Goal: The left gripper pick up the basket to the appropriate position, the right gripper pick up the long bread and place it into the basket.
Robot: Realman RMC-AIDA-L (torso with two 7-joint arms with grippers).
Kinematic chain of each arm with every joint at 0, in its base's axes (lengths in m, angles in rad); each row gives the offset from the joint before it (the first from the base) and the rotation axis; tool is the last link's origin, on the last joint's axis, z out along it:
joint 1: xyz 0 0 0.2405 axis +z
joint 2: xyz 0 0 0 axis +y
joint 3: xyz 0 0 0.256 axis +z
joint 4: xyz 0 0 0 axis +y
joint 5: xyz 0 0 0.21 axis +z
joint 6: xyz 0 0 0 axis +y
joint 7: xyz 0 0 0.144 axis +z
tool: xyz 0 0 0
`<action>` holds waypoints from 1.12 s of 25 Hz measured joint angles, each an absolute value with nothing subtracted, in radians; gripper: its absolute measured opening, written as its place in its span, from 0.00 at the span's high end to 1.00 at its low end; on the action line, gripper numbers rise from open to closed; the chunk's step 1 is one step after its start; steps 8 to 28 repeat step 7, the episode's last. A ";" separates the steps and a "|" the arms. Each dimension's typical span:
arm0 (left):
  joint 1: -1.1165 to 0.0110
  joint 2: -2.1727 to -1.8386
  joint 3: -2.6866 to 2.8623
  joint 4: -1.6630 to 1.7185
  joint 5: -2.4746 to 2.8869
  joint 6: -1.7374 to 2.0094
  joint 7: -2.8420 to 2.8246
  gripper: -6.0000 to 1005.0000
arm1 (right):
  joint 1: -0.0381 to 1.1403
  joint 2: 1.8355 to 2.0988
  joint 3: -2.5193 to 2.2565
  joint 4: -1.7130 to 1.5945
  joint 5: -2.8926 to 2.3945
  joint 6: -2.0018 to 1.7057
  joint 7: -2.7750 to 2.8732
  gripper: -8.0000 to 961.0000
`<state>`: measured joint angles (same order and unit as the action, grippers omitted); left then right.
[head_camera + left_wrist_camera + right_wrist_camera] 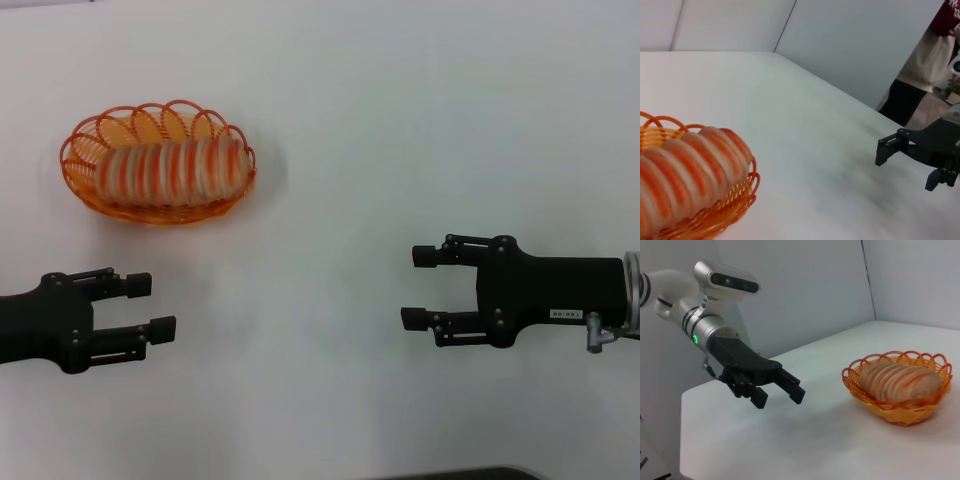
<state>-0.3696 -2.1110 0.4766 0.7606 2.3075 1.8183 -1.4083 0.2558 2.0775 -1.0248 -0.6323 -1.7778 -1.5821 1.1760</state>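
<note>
Long bread (170, 171) — a cream-tan toy loaf with orange crosswise stripes, ridged like stacked slices — lies lengthwise inside the oval orange wire basket (82, 193) with its looped scalloped rim. Nearest it, the black unlabelled left gripper (142, 308) hovers over the white table (400, 120), prongs apart and holding nothing. Well apart, the white-labelled black right gripper (416, 288) faces inward — fingers spread, nothing between them.

Bare table (400, 130) between both arms, basket (157, 162) holding long bread (170, 170) far left
</note>
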 joint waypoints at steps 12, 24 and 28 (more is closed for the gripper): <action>-0.363 -2.113 0.475 0.759 2.307 1.813 -1.408 0.25 | 0.261 2.077 -1.025 -0.634 -1.778 -1.584 1.177 0.14; -0.363 -2.113 0.475 0.759 2.307 1.813 -1.408 0.25 | 0.261 2.077 -1.025 -0.634 -1.778 -1.584 1.177 0.14; -0.363 -2.113 0.475 0.759 2.307 1.813 -1.408 0.25 | 0.261 2.077 -1.025 -0.634 -1.778 -1.584 1.177 0.14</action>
